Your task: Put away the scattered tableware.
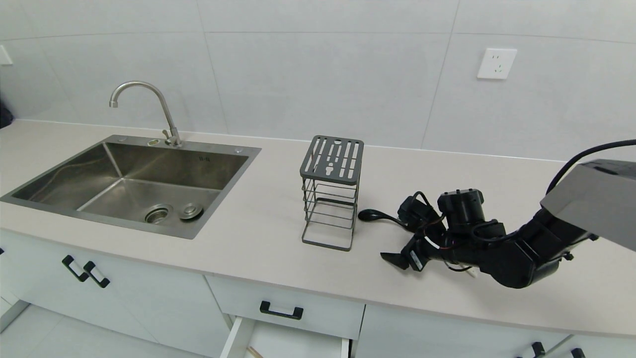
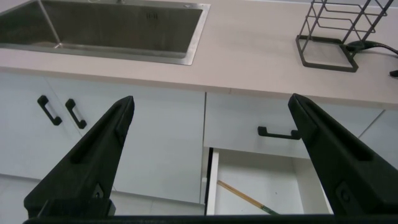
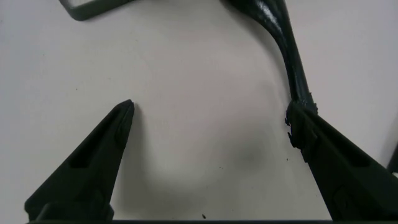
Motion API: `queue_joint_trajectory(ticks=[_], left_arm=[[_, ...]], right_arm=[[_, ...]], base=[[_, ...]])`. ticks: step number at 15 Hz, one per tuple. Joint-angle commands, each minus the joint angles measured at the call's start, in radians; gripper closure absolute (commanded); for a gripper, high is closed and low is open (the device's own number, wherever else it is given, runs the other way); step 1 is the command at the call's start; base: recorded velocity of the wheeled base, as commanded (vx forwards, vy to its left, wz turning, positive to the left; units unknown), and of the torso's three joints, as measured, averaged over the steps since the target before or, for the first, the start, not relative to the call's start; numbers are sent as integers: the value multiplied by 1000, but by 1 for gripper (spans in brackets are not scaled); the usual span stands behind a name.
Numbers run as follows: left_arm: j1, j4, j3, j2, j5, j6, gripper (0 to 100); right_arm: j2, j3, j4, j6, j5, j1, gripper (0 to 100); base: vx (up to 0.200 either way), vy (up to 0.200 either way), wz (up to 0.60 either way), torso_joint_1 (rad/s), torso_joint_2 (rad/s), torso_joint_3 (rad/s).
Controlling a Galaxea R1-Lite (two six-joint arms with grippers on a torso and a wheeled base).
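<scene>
On the counter point(image 1: 238, 238), just right of the grey wire rack point(image 1: 330, 199), a black spoon point(image 1: 371, 215) lies flat and is not yet put away. The right gripper point(image 1: 401, 233) sits low over it with its fingers spread wide, one tip against the handle but nothing pinched. The left gripper point(image 2: 211, 102), also spread, hangs before the open drawer point(image 2: 267, 186), which holds a chopstick point(image 2: 242, 196). Grasping and stowing the spoon seem left to do.

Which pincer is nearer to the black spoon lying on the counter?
Right. The right pincer is low over the counter, one fingertip at the handle end of the black spoon. The left pincer hangs in front of the counter, facing the open drawer.
</scene>
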Motion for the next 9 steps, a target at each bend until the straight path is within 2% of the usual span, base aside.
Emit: queue_joint_trajectory(ticks=[1,4,7,9], left_arm=[[0,0,0,1,0,-1,0],[0,0,0,1,0,-1,0],[0,0,0,1,0,-1,0],[0,0,0,1,0,-1,0]], right_arm=[[-11,-23,-1,4,0,2,0],[-13,-40,-4,24,1,-19,0],[38,-110,-13,53,47,-47,0],[72,-115,-84,120,55,-47,0]], base=[[0,0,0,0,0,0],[0,0,0,0,0,0],[0,0,0,0,0,0],[0,0,0,0,0,0]])
